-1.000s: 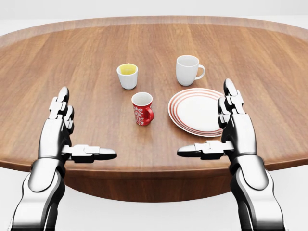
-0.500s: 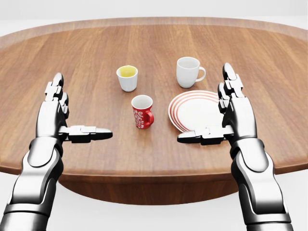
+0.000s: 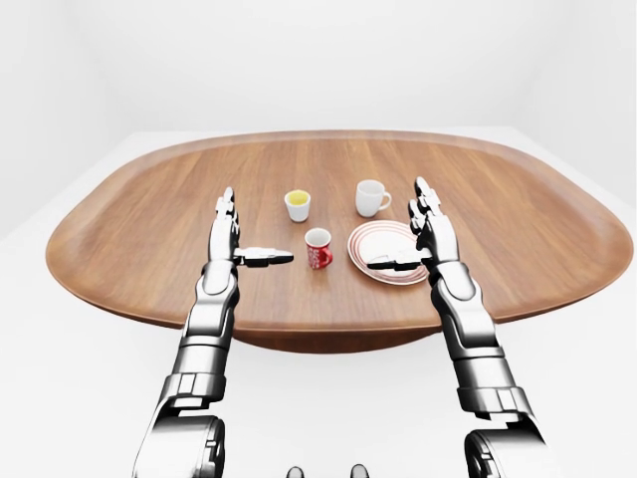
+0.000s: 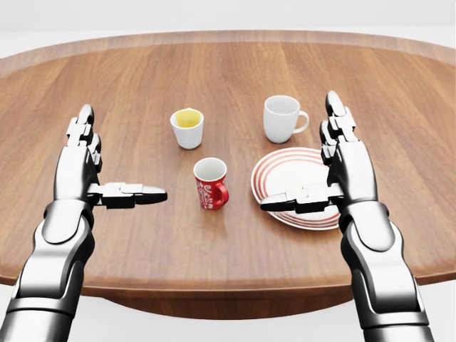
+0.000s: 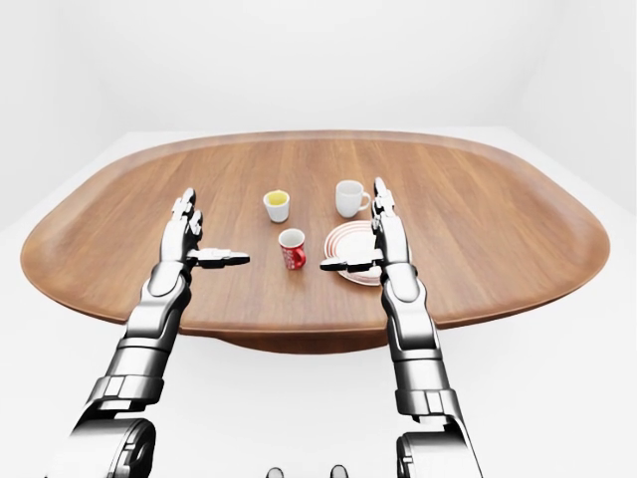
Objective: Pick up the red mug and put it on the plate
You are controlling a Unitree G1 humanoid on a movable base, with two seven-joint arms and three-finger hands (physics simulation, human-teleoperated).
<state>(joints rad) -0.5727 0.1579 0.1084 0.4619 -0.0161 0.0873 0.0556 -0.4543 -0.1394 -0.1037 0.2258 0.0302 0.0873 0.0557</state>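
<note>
While the small red ceramic mug with white patterning (image 4: pixel 211 184) stands upright and untouched on the oval brown wooden table (image 4: pixel 399 85), I take it as my landmark. Its handle points toward the round white plate with red rings (image 4: pixel 288 177), which lies just to the mug's right in the head view, apart from it. Above the mug and slightly left sits a little white cup with a yellow inside (image 4: pixel 187 127); above and to the right stands a plain white mug (image 4: pixel 282 119).

My right hand (image 4: pixel 335 174) hangs over the plate's right part, fingers straight and spread, thumb pointing toward the red mug, holding nothing. My left hand (image 4: pixel 92 171) is well to the mug's left, equally spread and empty.

I judge the reach not yet begun. The risks: my right thumb could clip the plate's rim when I drop toward the mug; a sideways approach might knock the light mug over; a grasp fouled by the handle could let it twist.
</note>
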